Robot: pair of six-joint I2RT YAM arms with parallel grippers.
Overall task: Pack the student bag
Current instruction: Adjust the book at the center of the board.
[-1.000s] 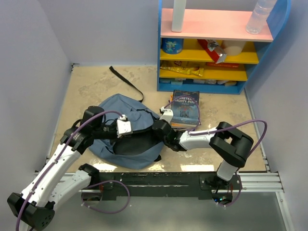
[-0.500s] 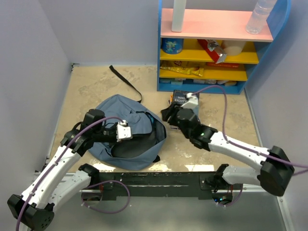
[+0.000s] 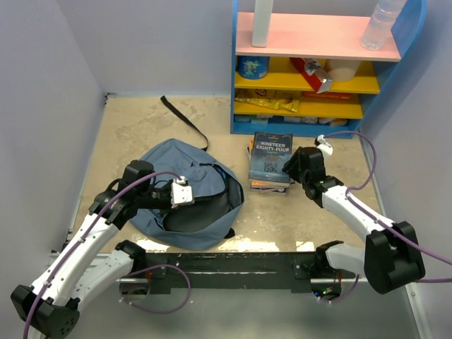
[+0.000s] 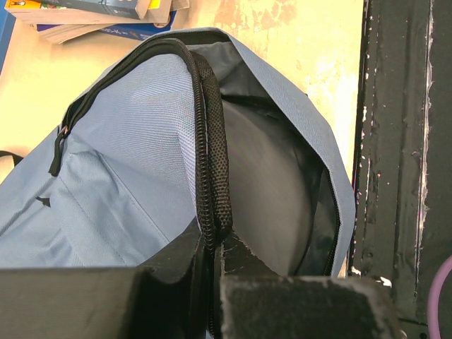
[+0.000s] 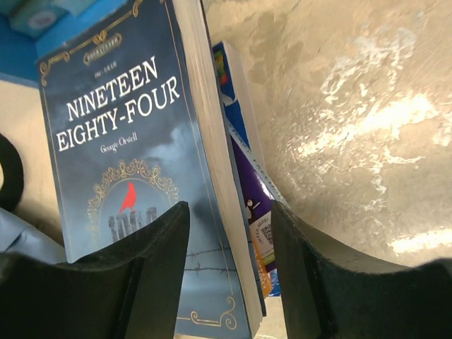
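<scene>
Gripping the black zipper edge (image 4: 210,176) of the slate-blue student bag (image 3: 166,159), the left end effector (image 4: 212,248) had its fingers pressed together on the fabric, with the bag's mouth gaping and its dark lining (image 4: 268,183) showing. The bag lay on the beige tabletop (image 3: 134,116), left of centre, a black strap (image 3: 185,120) trailing from its far side. Just to its right sat a small stack of books (image 3: 268,185), topped by a blue paperback of Nineteen Eighty-Four (image 5: 120,141), in front of a blue, yellow and pink shelf unit (image 3: 318,35). The right end effector (image 5: 229,233) hovered at the paperback's right edge, fingers spread to either side of that edge and holding nothing. Whether either finger touched the cover could not be told.
</scene>
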